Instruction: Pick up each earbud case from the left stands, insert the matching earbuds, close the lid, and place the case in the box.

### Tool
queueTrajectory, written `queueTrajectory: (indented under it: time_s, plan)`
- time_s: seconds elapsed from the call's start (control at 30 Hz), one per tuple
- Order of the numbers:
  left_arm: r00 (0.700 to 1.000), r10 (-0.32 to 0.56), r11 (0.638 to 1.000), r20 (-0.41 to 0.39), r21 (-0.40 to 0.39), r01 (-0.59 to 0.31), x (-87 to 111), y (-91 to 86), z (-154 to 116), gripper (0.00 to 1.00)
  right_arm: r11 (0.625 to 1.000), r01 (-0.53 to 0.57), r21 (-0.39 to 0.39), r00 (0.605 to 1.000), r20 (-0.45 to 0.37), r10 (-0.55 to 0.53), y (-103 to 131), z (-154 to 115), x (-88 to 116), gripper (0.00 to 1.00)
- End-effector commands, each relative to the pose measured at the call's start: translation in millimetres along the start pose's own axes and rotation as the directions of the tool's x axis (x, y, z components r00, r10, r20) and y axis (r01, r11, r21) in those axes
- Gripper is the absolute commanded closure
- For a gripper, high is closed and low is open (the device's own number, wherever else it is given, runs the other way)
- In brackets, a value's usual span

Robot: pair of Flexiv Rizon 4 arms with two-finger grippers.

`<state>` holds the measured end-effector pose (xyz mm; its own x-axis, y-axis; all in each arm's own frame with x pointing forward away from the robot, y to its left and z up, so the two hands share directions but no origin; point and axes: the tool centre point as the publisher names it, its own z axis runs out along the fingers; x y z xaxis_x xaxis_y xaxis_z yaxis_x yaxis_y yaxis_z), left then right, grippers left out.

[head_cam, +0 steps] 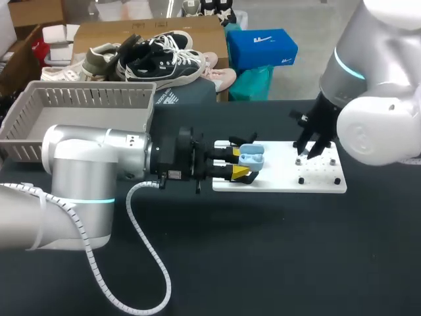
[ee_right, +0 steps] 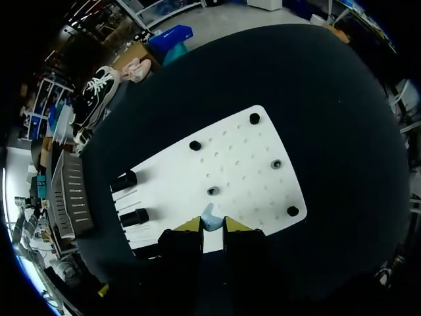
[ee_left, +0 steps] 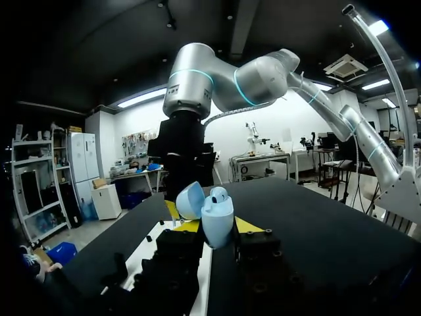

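**Task item.** The light-blue, glossy plastic, egg-shaped earbud case (head_cam: 252,157) is at the 9 o'clock end of the flat white rectangular pegboard (head_cam: 283,179). Its rounded lid (ee_left: 189,199) is hinged open and tilted to one side. A small light-blue piece with a dark spot, apparently a seated earbud, shows in the mouth of the body.

**Left gripper.** The left gripper (head_cam: 235,163) comes in level from 9 o'clock. Its jaws stand partly apart and are clamped on the case body from two sides by the black fingers' yellow tips (ee_left: 247,225). A small white label (head_cam: 174,176) sits on the gripper body; its print is too small to read.

**Right gripper.** The right gripper (head_cam: 308,153) is at 3 o'clock from the case and points down at the pegboard. Its jaws are almost together, pinching a small light-blue earbud (ee_right: 209,214) at the tips. Ahead of them lie rows of small holes and short black pegs (ee_right: 195,145). Two black cylindrical stands (ee_right: 133,216) sit at the pegboard's end nearest the box.

**Surroundings.** The grey plastic box (head_cam: 85,99) with slotted walls stands at 10 o'clock from the case. It rests on the matte black table (head_cam: 263,250).
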<state>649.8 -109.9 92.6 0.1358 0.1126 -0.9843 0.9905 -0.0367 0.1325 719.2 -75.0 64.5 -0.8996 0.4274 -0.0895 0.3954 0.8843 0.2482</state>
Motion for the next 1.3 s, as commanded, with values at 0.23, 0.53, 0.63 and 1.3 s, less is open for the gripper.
queueTrajectory:
  time_s: [0.23, 0.53, 0.63, 1.3]
  plan:
    - [1.000, 0.001, 1.000, 0.002, -0.004, -0.001, 0.2, -1.2, 0, 1.00, 0.987, 0.145, 0.071, 0.986, -0.093, -0.138, -5, -86, 41, 1.00]
    - [1.000, 0.001, 1.000, 0.002, -0.004, -0.001, 0.2, -1.2, 0, 1.00, 0.933, 0.348, 0.091, 0.930, -0.160, -0.331, 31, -137, 84, 1.00]
    - [1.000, 0.001, 1.000, 0.002, -0.004, -0.001, 0.2, -1.2, 0, 1.00, 0.908, 0.410, 0.080, 0.905, -0.161, -0.394, 47, -139, 99, 1.00]
    - [1.000, 0.001, 1.000, 0.002, -0.004, -0.001, 0.2, -1.2, 0, 1.00, 0.800, 0.596, 0.074, 0.797, -0.179, -0.577, 102, -111, 133, 1.00]
